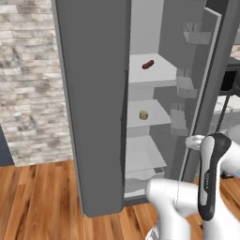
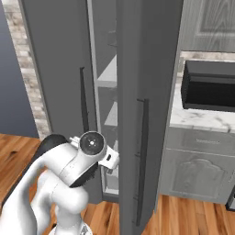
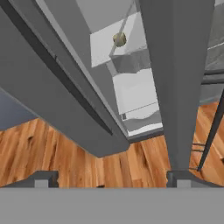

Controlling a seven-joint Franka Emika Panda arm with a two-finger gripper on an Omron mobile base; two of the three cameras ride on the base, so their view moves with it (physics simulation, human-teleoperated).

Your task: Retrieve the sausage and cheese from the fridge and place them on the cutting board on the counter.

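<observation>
— Fridge state?
— Tall dark grey fridge (image 1: 93, 108), right door (image 2: 137, 110) swung partly open, left door closed. Light grey shelves (image 1: 150, 75) visible through the gap.

— Sausage?
— Small dark red-brown cylindrical sausage (image 1: 148, 64) lying on an upper shelf, towards the back.

— Cheese?
— Small pale yellow-tan chunk of cheese (image 1: 143, 115) one shelf lower, near the middle; seen also from the hand camera (image 3: 119, 39), well apart from the fingers.

— Gripper?
— Two-finger gripper (image 3: 111, 178) spread wide, holding nothing. Dark finger tips (image 3: 43, 178) far apart at the bottom of the hand view, right one just under the edge of the open door. Pointed at the gap between the doors, outside the fridge, above the brown wooden plank floor (image 3: 52, 148).

— Handles?
— Long thin dark vertical handle (image 2: 142, 156) on the open door, another (image 2: 83, 98) on the closed one. No contact with either, as far as visible.

— Counter?
— White marble counter (image 2: 202, 120) with grey veins to the right of the fridge, over grey drawer fronts (image 2: 197, 142). Dark open box-like appliance (image 2: 209, 87) standing on it.
</observation>
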